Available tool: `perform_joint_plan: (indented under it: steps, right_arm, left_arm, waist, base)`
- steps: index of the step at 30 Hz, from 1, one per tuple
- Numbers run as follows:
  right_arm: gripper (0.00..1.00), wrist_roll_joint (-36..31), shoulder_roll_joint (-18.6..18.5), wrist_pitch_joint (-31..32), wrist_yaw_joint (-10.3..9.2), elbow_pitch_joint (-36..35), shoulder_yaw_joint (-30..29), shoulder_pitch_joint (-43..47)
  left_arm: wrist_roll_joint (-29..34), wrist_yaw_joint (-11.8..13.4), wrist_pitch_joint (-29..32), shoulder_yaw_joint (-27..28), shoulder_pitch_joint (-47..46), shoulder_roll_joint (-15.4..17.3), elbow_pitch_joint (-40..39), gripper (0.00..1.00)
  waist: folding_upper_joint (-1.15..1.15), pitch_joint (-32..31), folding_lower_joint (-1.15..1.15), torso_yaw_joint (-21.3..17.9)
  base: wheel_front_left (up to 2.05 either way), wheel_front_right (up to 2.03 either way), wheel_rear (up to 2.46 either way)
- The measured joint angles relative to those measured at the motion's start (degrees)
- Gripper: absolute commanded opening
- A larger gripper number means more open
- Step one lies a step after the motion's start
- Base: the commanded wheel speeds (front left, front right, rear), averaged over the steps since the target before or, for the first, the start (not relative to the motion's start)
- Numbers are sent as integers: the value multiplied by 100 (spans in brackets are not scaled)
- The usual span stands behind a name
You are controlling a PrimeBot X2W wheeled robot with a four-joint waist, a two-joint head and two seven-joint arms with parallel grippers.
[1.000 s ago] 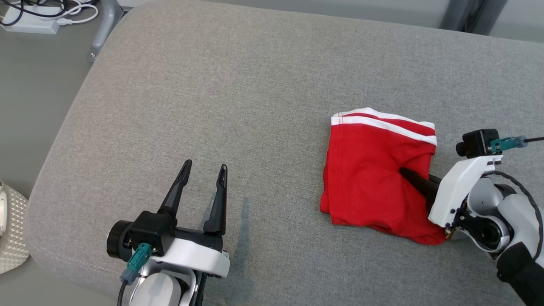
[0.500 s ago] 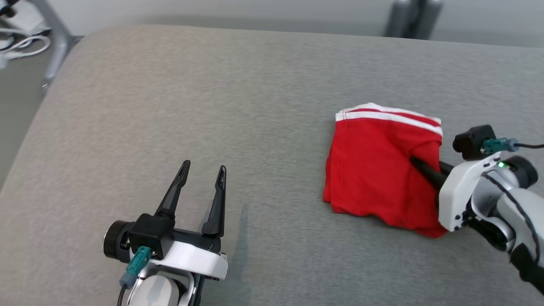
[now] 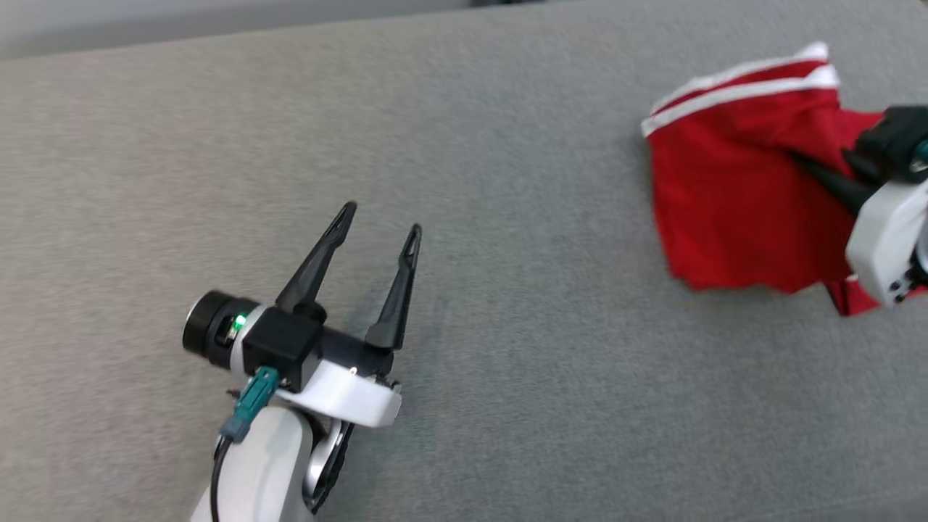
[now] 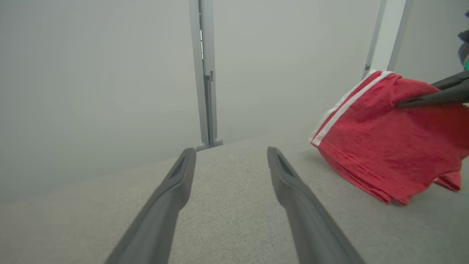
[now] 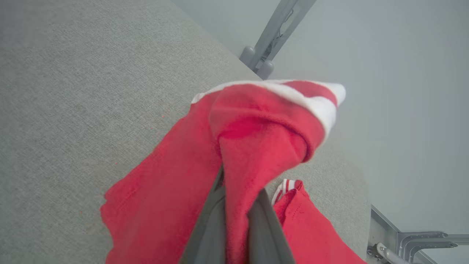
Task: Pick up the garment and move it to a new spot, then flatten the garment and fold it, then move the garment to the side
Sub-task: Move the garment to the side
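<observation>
spanning the head view edge to edge, the grey cushion (image 3: 435,130) is the work surface and the reference for every place noted below.

garment (image 3: 725,203), red: over the cushion's right end, toward its far edge. it is bunched, not flat. most of it hangs off a single pinch point, raised above the cushion. in the left wrist view the lower hem looks close to the cushion, and i cannot tell whether it touches or clears.

left gripper (image 3: 383,217): over the cushion's middle-left part, well apart from the garment. fingers spread wide, nothing between them. on the move, though empty.

right gripper (image 3: 805,161): at the cushion's right end, fingers clamped together on a fold of the garment. the right wrist view shows red cloth squeezed between the two fingers and draped over them.

white-striped band (image 3: 732,90): on the side of the garment toward the cushion's far edge, topmost and curled over. a small striped corner (image 5: 287,185) dangles below the pinch, near the cushion's right edge.

status, as a judgement: pick-up done. the carry to a new spot appears under way, with no set-down yet. left to do: set down, flatten, fold, shift aside. flattening likely needs both grippers, since the cloth is crumpled and held at one point only.
</observation>
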Motion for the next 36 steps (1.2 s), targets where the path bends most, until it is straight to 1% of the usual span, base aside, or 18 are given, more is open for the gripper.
perform_joint_plan:
  steps: [7, 10, 13, 15, 17, 18, 21, 27, 28, 31, 35, 36]
  right_arm:
    - [0, -140, -659, -98, 0, -410, -102, -374]
    - [0, -201, -988, -147, 0, -435, -149, -436]
    - [0, -230, -1189, -279, 0, -349, -277, -489]
    - [0, -241, -1243, -394, 0, -207, -370, -503]
    - [0, -399, -1289, -481, 0, -41, -381, -565]
    - [0, -566, -1315, -560, 0, 170, -350, -603]
    - [0, -831, -1362, -687, 0, 485, -272, -690]
    - [0, -1407, -1399, -932, 0, 1009, -203, -928]
    - [0, -1621, -1372, -972, 0, 1176, -177, -961]
    - [0, -1824, -1322, -1022, 0, 1424, -147, -966]
    - [0, -2071, -1278, -1149, 0, 1716, -275, -1062]
    - [30, -2150, -1246, -1191, 0, 1770, -289, -1062]
  left_arm:
    - [302, -250, 0, -154, -500, 30, -8, 100]
    - [385, -300, 0, -226, -672, 52, -42, 100]
    - [426, -357, 0, -289, -812, 97, -65, 100]
    - [449, -391, 0, -349, -857, 140, -79, 100]
    - [468, -400, 0, -414, -938, 163, -101, 100]
    - [482, -425, -1, -472, -1013, 178, -140, 100]
    - [482, -443, -20, -530, -1132, 182, -232, 100]
    - [479, -472, -31, -620, -1232, 158, -349, 100]
    - [471, -475, -37, -634, -1245, 136, -367, 100]
    - [466, -476, -43, -644, -1267, 107, -385, 100]
    - [444, -477, -44, -651, -1302, 59, -409, 100]
    - [437, -476, -44, -650, -1312, 56, -409, 100]
  waist:
    - [0, 630, 0, -570]
    - [0, 923, 0, -767]
    - [0, 1220, 0, -932]
    - [0, 1406, 0, -1027]
    - [0, 1583, 0, -1101]
    - [0, 1748, 0, -1146]
    - [0, 1952, 0, -1154]
    - [0, 2163, 0, -1002]
    - [0, 2197, 0, -949]
    - [0, 2238, 0, -877]
    - [0, 2294, 0, -786]
    - [0, 2297, 0, -766]
  base:
    - [0, 0, 0]
    - [0, 0, 0]
    - [0, 0, 0]
    - [0, 0, 0]
    - [0, 0, 0]
    - [0, 0, 0]
    - [0, 0, 0]
    - [0, 0, 0]
    - [0, 0, 0]
    - [0, 0, 0]
    - [0, 0, 0]
    - [0, 0, 0]
